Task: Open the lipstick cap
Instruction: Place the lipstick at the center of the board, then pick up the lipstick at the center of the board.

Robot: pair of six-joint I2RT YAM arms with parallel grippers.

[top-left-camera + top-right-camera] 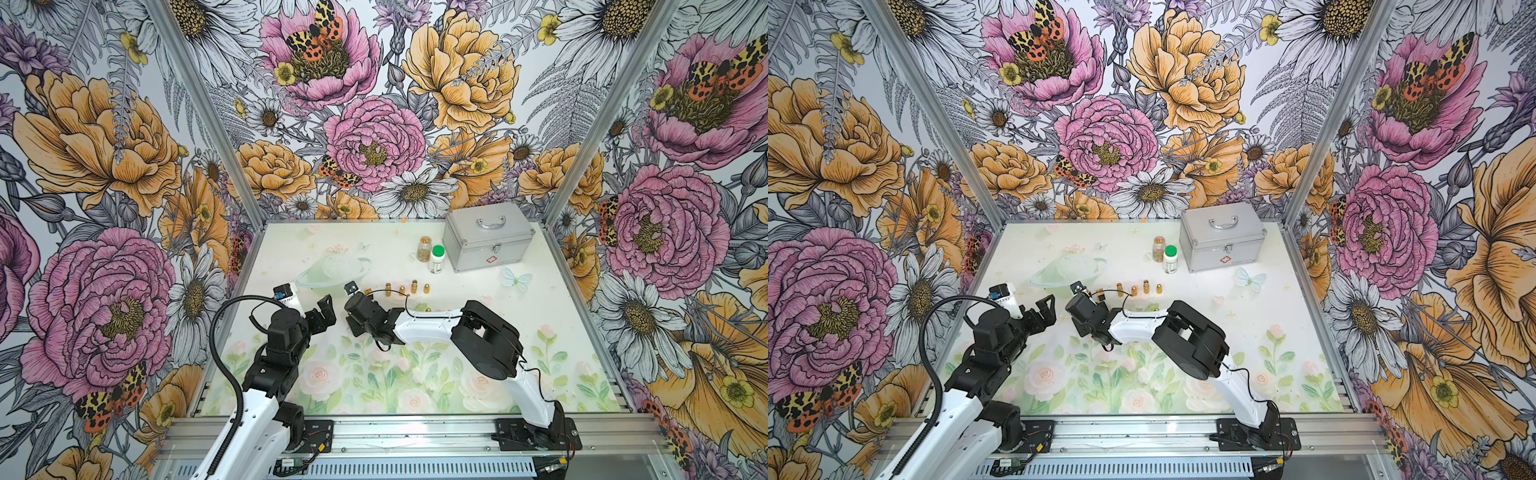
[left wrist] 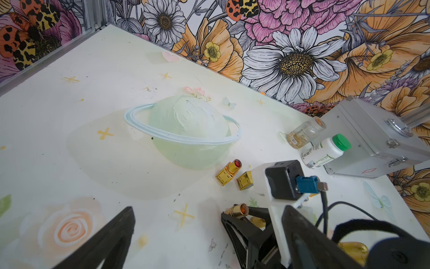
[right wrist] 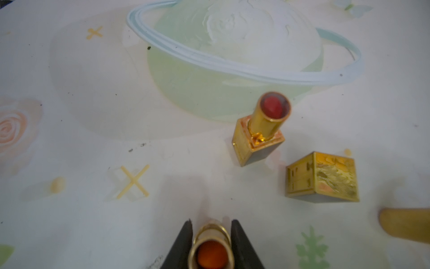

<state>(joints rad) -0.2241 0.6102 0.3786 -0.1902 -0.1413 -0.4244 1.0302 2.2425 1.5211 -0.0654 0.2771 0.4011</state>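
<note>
A round gold lipstick (image 3: 213,250) with an orange stick and no cap on it sits between the fingers of my right gripper (image 3: 211,233), which is opening around its tube, low over the mat. Just beyond it stand an uncapped square gold lipstick (image 3: 260,130) with a red stick and its square gold cap (image 3: 322,178). A blurred rounded gold piece (image 3: 404,224) lies to one side; I cannot tell whether it is a cap. My left gripper (image 2: 209,244) is open and holds nothing, close beside the right gripper's tip, and shows in a top view (image 1: 328,309).
A row of small gold lipsticks (image 1: 407,288) stands mid-table. Behind it are a green-capped white bottle (image 1: 437,258), a clear bottle (image 1: 424,248) and a silver case (image 1: 488,239) at the back right. Floral walls close in three sides.
</note>
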